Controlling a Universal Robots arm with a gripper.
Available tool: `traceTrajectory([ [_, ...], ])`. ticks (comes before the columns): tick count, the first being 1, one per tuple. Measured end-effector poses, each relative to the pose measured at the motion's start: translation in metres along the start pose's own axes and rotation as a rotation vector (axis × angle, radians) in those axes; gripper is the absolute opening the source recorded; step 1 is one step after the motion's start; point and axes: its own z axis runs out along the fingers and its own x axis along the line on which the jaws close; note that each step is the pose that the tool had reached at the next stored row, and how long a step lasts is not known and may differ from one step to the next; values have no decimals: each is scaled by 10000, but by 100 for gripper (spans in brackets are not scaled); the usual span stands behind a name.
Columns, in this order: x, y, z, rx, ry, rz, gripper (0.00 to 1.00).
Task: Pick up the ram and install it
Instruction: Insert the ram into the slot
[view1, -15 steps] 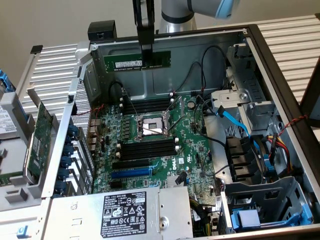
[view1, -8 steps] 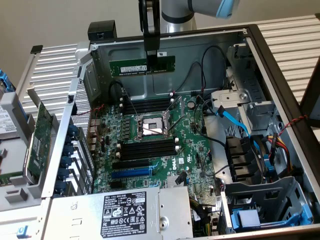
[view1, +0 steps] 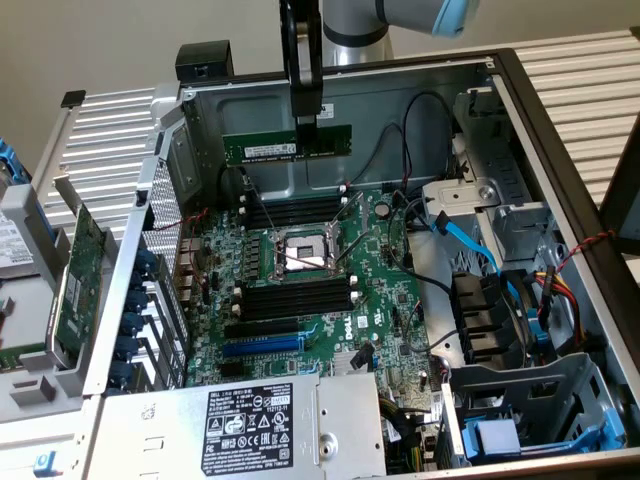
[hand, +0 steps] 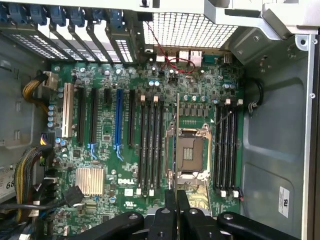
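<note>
The ram (view1: 288, 146) is a narrow green stick with a white label, held level in the air above the open computer case. My gripper (view1: 307, 128) comes straight down from above and is shut on the stick's upper edge, right of its middle. It hangs over the far part of the motherboard (view1: 385, 300), above the far memory slots (view1: 295, 212). In the wrist view the ram (hand: 178, 130) appears edge-on as a thin line rising from the gripper (hand: 177, 199). That line lies over the CPU socket (hand: 190, 152), between the two banks of black slots (hand: 150, 145) (hand: 226, 147).
A wider green expansion card (view1: 75, 290) stands in a bracket outside the case at the exterior view's left. The power supply (view1: 250, 425) sits in front. Blue and black cables (view1: 465, 235) and drive cages (view1: 530, 400) crowd the exterior view's right. The CPU socket (view1: 303, 252) is open.
</note>
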Motion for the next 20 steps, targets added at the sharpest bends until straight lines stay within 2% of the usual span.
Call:
traceTrajectory([
  [4,1,1,27,28,139,3,13],
  [5,1,0,31,27,148,1,13],
  [10,3,4,56,28,165,11,13],
  [15,6,4,134,97,166,46,13],
  [17,7,8,159,143,164,80,13],
  [20,8,11,186,158,163,169,13],
])
